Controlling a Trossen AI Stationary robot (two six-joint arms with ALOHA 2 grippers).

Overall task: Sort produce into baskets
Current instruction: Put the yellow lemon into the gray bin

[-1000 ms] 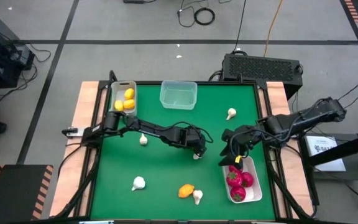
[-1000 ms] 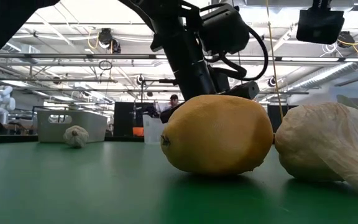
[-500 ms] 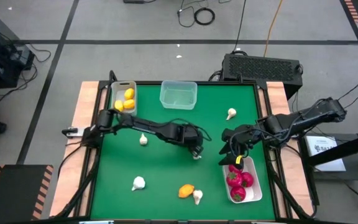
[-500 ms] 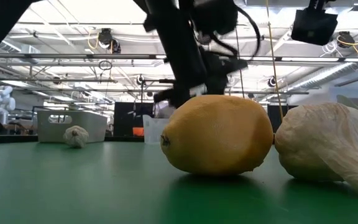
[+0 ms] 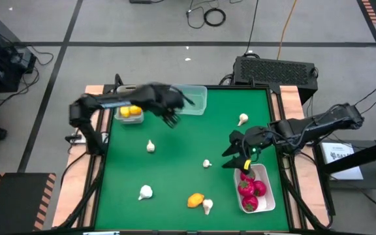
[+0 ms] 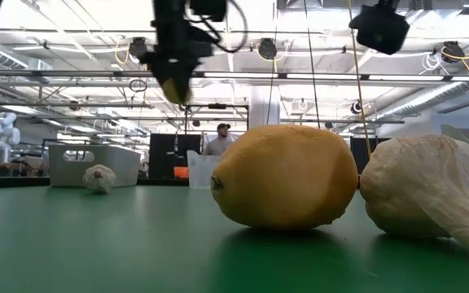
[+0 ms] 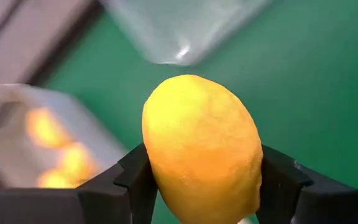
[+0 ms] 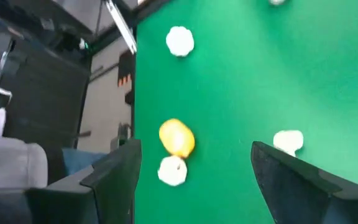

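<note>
Left gripper (image 7: 197,186) carries a yellow-orange toy lemon (image 7: 201,146), clamped between its fingers, toward the narrow grey-white rectangular bin (image 5: 126,116).
Next, judged: centre over that bin, then release; the right gripper (image 5: 238,154) waits with fingers spread beside the white rounded-corner tray (image 5: 269,196).

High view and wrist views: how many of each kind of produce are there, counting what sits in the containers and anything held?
Lemons: 5 (about 3 in the grey bin, partly under the arm; 1 loose lemon on the table; 1 held lemon in the left gripper)
Garlic bulbs: 5, all loose on the table
Red fruits: 4, in the white tray
Total: 14
</note>
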